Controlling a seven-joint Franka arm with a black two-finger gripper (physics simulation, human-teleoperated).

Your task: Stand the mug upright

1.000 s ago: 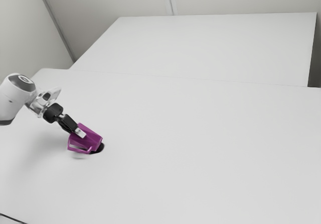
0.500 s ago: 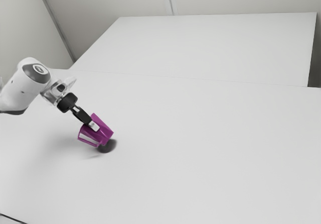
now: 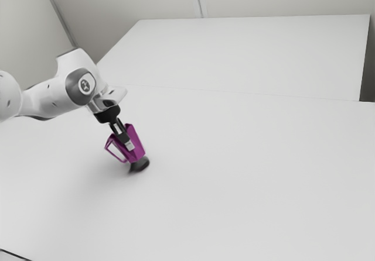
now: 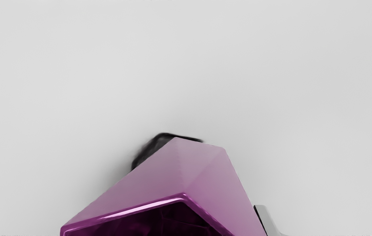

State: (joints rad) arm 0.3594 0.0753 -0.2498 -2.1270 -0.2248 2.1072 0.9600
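1. Exterior view: The arm (image 3: pixel 55 97) is smooth white with grey round caps at its joint, and it comes in from the exterior view's left. Its black gripper (image 3: pixel 128 144) points down at a slant and is clamped on the mug (image 3: pixel 139 148), with a pale fingertip lying against the near side of it.
2. The mug is purple and shiny, with flat, angular sides rather than a round body. It is tilted, its mouth up by the gripper and its base lower, leaning toward the exterior view's left. An angular loop handle (image 3: pixel 115 156) sticks out toward the exterior view's left.
3. A dark, soft-edged patch (image 3: pixel 139 165) lies on the table (image 3: pixel 234 173) just under the base; I cannot tell whether the base touches the table. The table is plain, matte and white, and another flat white surface (image 3: pixel 246 56) lies beyond it, in front of a pale wall (image 3: pixel 129 0).
4. Wrist view: The mug's mouth is turned toward the hand, with a glossy, sharply bent rim (image 4: pixel 146 206). The outer faces look pale purple and meet at straight creases.
5. Inside the mug are deep purple, nearly black walls with faint facets; the bottom is hidden. One grey finger (image 4: pixel 266 218) with a black inner edge stands against the outside wall.
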